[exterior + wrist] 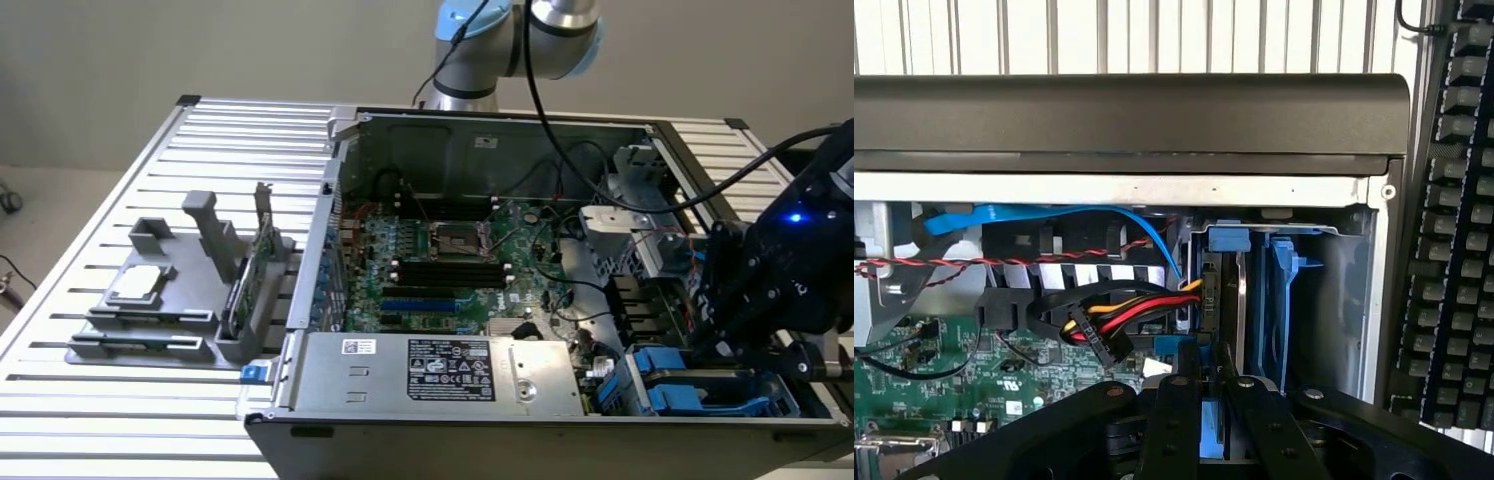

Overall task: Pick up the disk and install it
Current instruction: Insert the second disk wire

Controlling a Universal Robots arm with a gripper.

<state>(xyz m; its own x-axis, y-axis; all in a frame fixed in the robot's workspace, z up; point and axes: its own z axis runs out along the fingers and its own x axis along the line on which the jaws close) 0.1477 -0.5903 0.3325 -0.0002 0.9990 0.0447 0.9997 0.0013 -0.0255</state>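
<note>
While the gripper (727,330) hangs over the drive bay at the lower right of the exterior frame, the disk (1216,440) sits clamped between its narrowed fingers.

From left: a grey parts tray (134,335) on the slatted table (80,200), the open computer case (534,125) with its motherboard (441,265), the labelled power-supply box (441,375), then blue drive carriers (681,385) beneath the gripper.

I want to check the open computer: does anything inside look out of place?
One thing: a black power plug on yellow, red and black wires hangs, apparently unconnected, beside the drive bay. Nothing else stands out.
</note>
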